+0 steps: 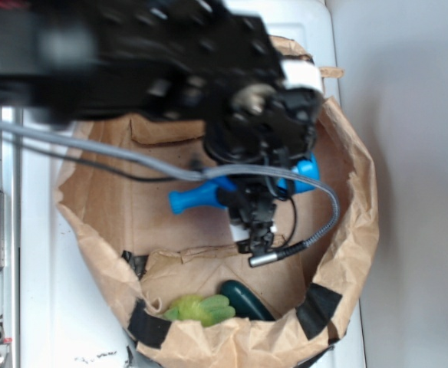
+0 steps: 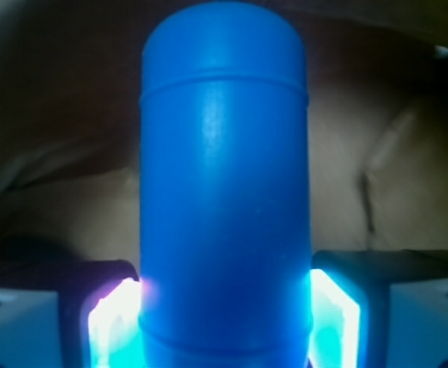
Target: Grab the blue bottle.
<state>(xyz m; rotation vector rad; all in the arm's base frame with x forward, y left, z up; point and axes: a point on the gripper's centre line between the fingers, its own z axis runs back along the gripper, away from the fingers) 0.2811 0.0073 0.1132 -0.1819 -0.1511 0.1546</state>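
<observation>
I see my fingers [image 2: 113, 326] clamped on either side of the blue bottle [image 2: 224, 192] (wide body, not the neck) for a firm hold; it lies inside the brown paper bag [image 1: 354, 230].

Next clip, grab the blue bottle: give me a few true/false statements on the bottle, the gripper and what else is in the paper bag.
1. The blue bottle sits between the fingers of the gripper. True.
2. The bottle stands upright in the paper bag. False: it lies on its side, neck pointing to image left in the exterior view.
3. A green leafy toy lies near the bag's lower rim. True.
4. The dark green object touches the bottle. False: they lie apart.
5. The bottle is outside the bag. False: it is inside.
</observation>
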